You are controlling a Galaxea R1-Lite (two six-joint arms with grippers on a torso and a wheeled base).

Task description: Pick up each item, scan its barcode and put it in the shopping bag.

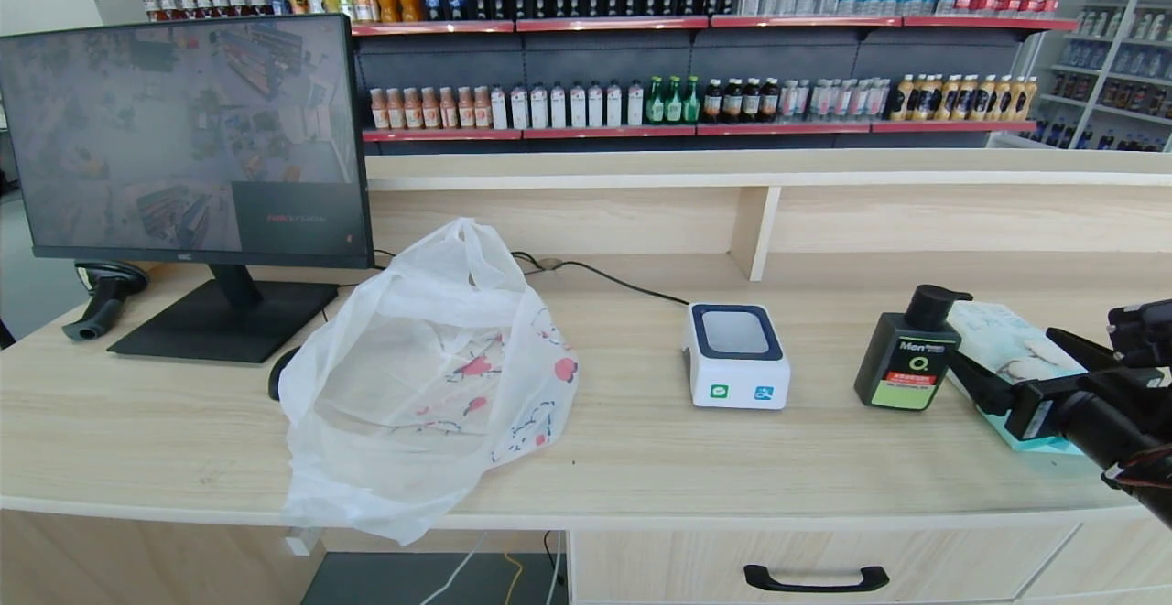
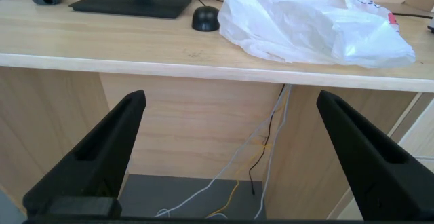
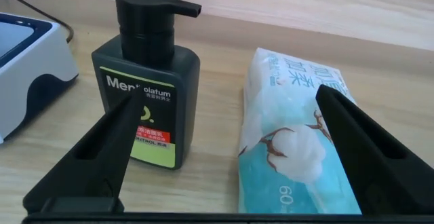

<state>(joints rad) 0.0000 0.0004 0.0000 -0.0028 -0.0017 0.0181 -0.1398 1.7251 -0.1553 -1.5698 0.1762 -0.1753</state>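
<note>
- My right end effector (image 1: 1005, 349) (image 3: 225, 98) is open and holds nothing. It hangs over the right end of the desk (image 1: 732, 459).
- In the right wrist view the pump bottle (image 3: 146, 108) and the tissue pack (image 3: 291, 149) both sit between its spread fingers (image 3: 102, 163). I can't tell if either is touched.
- My left end effector (image 2: 230, 95) is open and empty, in front of the desk, just above the height of the desk top.
- The pump bottle (image 1: 906, 358) is dark with a black pump. It stands upright on the desk, right of centre.
- The tissue pack (image 1: 998, 330) lies flat just beside the bottle, on its right.
- The barcode scanner (image 1: 735, 353) (image 3: 27, 68) is a white box with a dark-rimmed window on top, mid-desk, left of the bottle and apart from it.
- The shopping bag (image 1: 430, 385) (image 2: 312, 20) is white plastic with a red print. It lies slumped left of the scanner, its lower part hanging over the desk's front edge.
- A black mouse (image 1: 275, 376) (image 2: 205, 19) is just beside the bag's left side.
- A monitor (image 1: 188, 138) stands at far left, with a handheld scanner (image 1: 101, 298) beside its base.
</note>
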